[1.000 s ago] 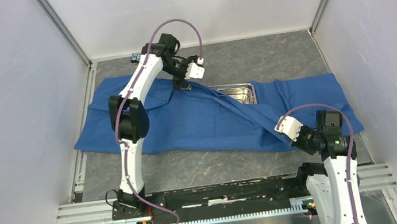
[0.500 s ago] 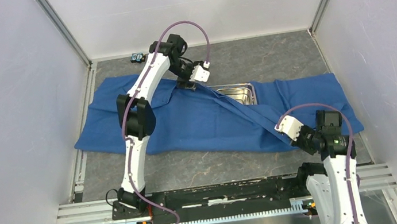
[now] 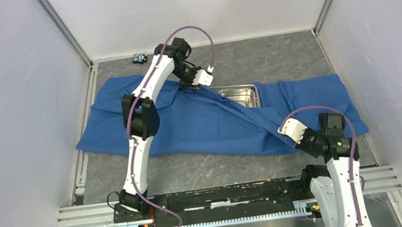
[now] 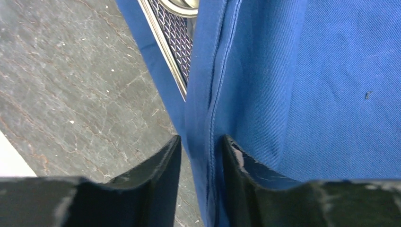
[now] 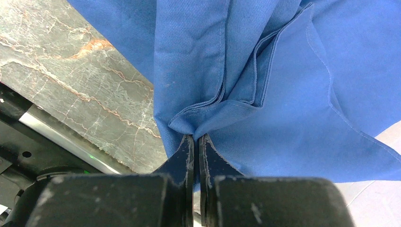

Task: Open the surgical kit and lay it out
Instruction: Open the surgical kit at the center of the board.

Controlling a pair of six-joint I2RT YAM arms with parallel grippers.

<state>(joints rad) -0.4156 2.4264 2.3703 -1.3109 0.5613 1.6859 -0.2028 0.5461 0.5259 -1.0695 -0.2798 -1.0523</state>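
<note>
The blue cloth wrap [image 3: 188,124] lies spread across the table, and one fold of it runs taut from the far middle to the near right. A steel pan [image 3: 240,93] shows where the cloth is pulled back. My left gripper [image 3: 194,86] is at the cloth's far edge beside the pan. In the left wrist view its jaws [image 4: 201,139] straddle the stitched hem [image 4: 213,94], partly closed, with a gap on the left side. The wire-mesh tray [image 4: 177,33] peeks out beyond them. My right gripper [image 5: 196,137] is shut on a bunched corner of the cloth [image 5: 283,94] near the table's front right.
A small block toy [image 3: 138,57] sits at the far wall, left of the left arm's wrist. White walls enclose the table on three sides. Bare grey marble table [image 3: 206,171] shows between the cloth and the arm bases.
My left gripper has shifted a little lower at the cloth's far edge, and its jaws have narrowed round the hem. The right arm and its grip have not moved.
</note>
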